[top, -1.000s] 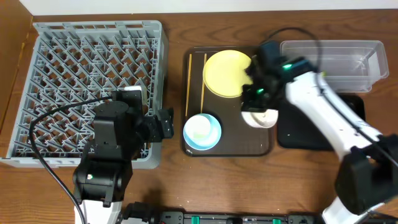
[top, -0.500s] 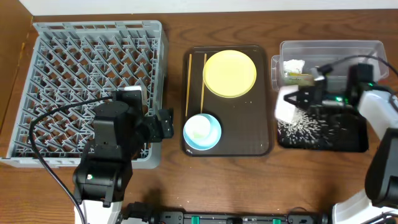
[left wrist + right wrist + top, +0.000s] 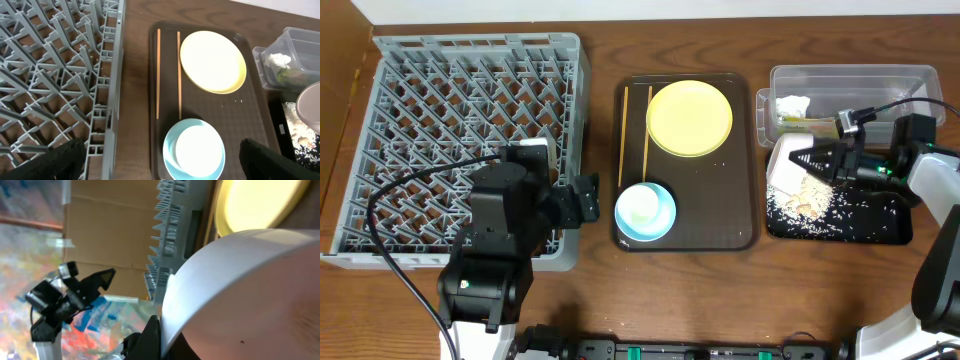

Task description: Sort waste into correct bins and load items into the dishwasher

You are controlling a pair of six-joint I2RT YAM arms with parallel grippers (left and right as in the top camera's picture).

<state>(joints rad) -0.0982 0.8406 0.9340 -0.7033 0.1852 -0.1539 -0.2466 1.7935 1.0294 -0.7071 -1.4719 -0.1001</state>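
Note:
My right gripper is shut on the rim of the white bowl, which it holds tipped on its side above the black tray. Pale rice scraps lie heaped and scattered on that tray. In the right wrist view the bowl fills the lower right of the frame, with one finger against its rim. The clear tub holds the white tissue and the green-yellow wrapper. The yellow plate, the chopsticks and the light blue bowl lie on the brown tray. My left gripper hangs open, empty, just left of the blue bowl.
The grey dish rack fills the table's left side, with the left arm over its front right corner. Bare wood runs between rack and brown tray. The tub sits behind the black tray at the right edge.
The right arm carried the white bowl from the brown tray rightward to the black tray and tipped it; rice now lies on the tray. The left arm has not moved.

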